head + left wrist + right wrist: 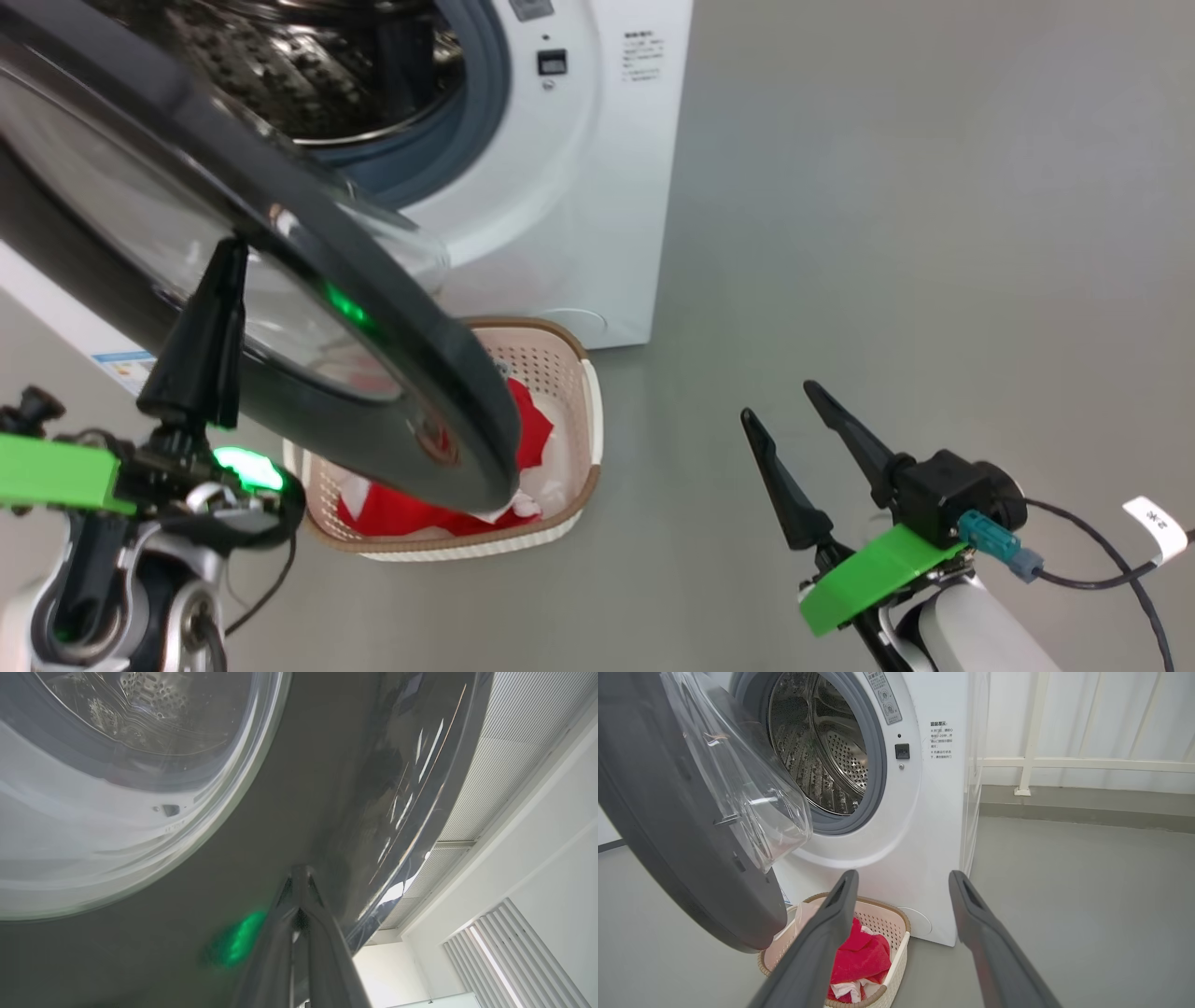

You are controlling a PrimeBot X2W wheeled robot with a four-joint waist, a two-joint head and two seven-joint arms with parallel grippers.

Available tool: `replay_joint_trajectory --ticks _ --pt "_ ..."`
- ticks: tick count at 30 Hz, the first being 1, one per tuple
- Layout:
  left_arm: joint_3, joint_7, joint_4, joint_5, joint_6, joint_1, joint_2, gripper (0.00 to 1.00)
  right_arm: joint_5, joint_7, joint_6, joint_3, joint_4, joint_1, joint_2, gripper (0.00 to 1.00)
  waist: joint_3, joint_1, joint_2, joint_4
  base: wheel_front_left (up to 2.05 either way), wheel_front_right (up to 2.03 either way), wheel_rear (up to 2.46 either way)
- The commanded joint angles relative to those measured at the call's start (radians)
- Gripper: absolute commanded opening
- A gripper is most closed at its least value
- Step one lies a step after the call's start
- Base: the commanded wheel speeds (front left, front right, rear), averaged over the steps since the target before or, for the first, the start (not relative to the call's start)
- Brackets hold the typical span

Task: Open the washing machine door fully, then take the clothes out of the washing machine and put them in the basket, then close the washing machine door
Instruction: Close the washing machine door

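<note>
We judge the task to be in its last step. The drum [822, 756] of the washer [579, 187] looks bare: in the part we can see through the opening there is perforated steel and no fabric, though the door [420, 373] hides some of it. The clothes [861, 956], red with white parts, lie in the basket [569, 373], which stands on the floor [887, 233] just in front of the washer's lower front panel. So we take the opening and the unloading as done.

What is left is the closing. The door stands well out from the washer's front, hinged on the washer's left side, with its glass bowl facing the drum and its lower edge hanging over the basket. It is neither latched nor near the grey ring.

Our left gripper [219, 280] is in front of the washer, on the outer side of the door. Its jaws are together with nothing between them, and the joined tips rest against the door's glossy outer face, close to where the rim meets the glass. We read that as a pushing contact rather than a grip.

Our right gripper [780, 401] hangs farther out from the washer, off its right front corner and above bare floor. Its jaws stand wide apart and hold nothing.

To finish, we think the left arm must press the door round toward the washer until it latches. The basket sits low and looks clear of the door's swing, though we cannot be sure from here.
</note>
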Motion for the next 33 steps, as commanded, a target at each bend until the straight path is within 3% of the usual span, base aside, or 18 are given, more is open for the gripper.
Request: replay_joint_trajectory --ticks 1,16,33 --pt "0.014 0.000 -0.019 -0.011 -0.014 -0.047 0.011 0.00 -0.012 -0.006 0.006 0.013 -0.027 -0.039 0.003 1.00 0.022 0.0000 -0.0001 -0.022 0.00 0.00 0.00" --pt "0.017 -0.031 0.064 0.011 -0.061 -0.192 0.014 0.00 -0.009 -0.006 0.006 0.013 -0.044 -0.069 0.003 1.00 0.092 0.0000 -0.0001 -0.095 0.00 0.00 0.00" --pt "0.035 -0.056 0.214 0.065 -0.110 -0.400 0.069 0.00 0.017 -0.006 0.006 0.020 -0.066 -0.087 0.003 1.00 0.161 0.0000 -0.0001 -0.162 0.00 0.00 0.00"
